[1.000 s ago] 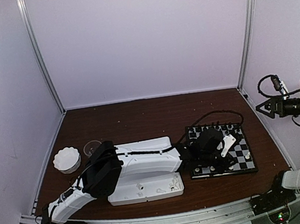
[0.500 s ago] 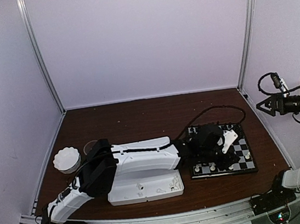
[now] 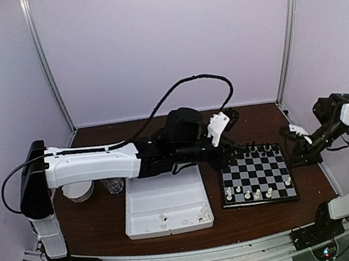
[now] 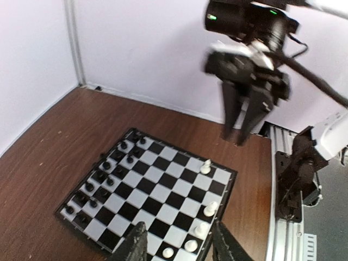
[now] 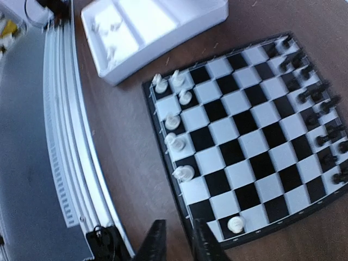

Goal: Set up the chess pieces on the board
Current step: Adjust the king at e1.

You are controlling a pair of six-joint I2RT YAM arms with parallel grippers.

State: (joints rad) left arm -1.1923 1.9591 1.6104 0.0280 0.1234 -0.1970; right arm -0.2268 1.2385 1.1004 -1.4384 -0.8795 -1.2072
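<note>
Top external view shows a brown wooden table [image 3: 97, 224] inside a little room with pale purple walls [image 3: 163, 42]. Shiny metal posts [image 3: 48, 63] stand in the back corners. A grey metal rail [image 3: 191, 257] runs along the near edge.

The board [image 3: 262, 172] lies flat on the right side of the table. Black chessmen [image 3: 258, 151] stand in its far rows. A few white chessmen [image 3: 257, 193] stand along its near edge. The squares in the middle are bare.

A white tray [image 3: 168, 231] sits just to the left of the board. Some small white pieces [image 3: 201, 214] lie in its near part. A white bowl with a wavy rim [image 3: 78, 191] and a clear cup [image 3: 112, 185] sit near the left side, partly behind the long white arm. A black cable [image 3: 193, 79] loops high over that arm.

The left gripper [image 4: 178, 232] hangs in the air over the board's far left corner. Its two fingers are spread apart and hold nothing.

The right gripper [image 5: 179, 234] hangs over the table near the right edge of the board. Its fingers sit close together with nothing between them. The picture is blurry, but the tips do not touch
</note>
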